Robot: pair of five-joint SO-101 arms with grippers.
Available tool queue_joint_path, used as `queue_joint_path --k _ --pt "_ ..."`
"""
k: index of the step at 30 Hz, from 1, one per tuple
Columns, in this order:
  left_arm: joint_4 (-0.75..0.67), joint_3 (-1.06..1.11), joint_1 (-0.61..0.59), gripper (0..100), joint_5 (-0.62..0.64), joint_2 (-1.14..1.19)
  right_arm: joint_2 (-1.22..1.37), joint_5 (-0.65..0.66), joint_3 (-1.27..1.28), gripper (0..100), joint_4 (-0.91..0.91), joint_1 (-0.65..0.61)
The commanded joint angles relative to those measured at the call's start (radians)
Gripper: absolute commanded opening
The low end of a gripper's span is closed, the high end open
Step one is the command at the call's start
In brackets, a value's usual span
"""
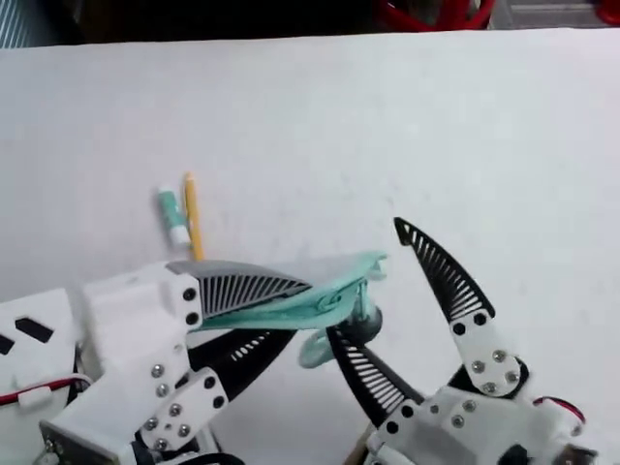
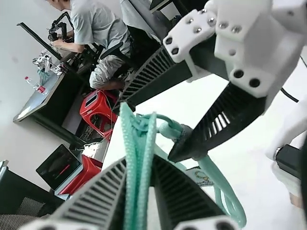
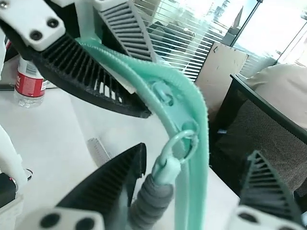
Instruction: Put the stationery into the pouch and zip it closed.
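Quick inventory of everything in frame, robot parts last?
pouch: 1, teal, lifted edge-on, clamped in the left gripper
zip pull: 1, teal ring with a grey end, hanging at the pouch's end between the right gripper's fingers
pencil: 1, yellow, on the table beyond the left gripper
stick-shaped item: 1, teal and white, beside the pencil, type unclear
bottles: 2, clear with red labels, in the background
table: 1, white
left gripper: 1, white and black, shut on the pouch
right gripper: 1, white and black, open around the pouch's zip end
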Motion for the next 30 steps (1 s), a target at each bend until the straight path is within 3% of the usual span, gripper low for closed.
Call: queue_joint_path --k 1,8,11,15,18,25,30 --pt "-0.017 -0.012 0.016 2 0.006 -0.002 0.004 0.012 0.091 30.9 -0.068 0.005" --pt "-0.017 -0.012 0.015 2 0.006 -0.004 0.004 0.106 0.245 27.9 -0.133 0.007" --pt "-0.015 -0.012 0.012 2 0.003 -0.004 -0.004 0.149 0.27 17.4 -0.133 0.013" --pt "-0.023 -0.012 0.007 2 0.003 -0.004 -0.004 0.189 0.269 0.8 -0.134 0.137" --pt "-0.038 -0.009 0.007 2 0.003 -0.002 0.002 0.189 0.296 1.9 -0.14 0.211" --pt "-0.06 -0.002 0.007 2 0.009 0.005 -0.004 0.187 0.46 1.8 -0.237 0.214" --pt "-0.058 -0.002 0.007 2 0.011 -0.001 -0.005 0.195 0.497 1.8 -0.262 0.082"
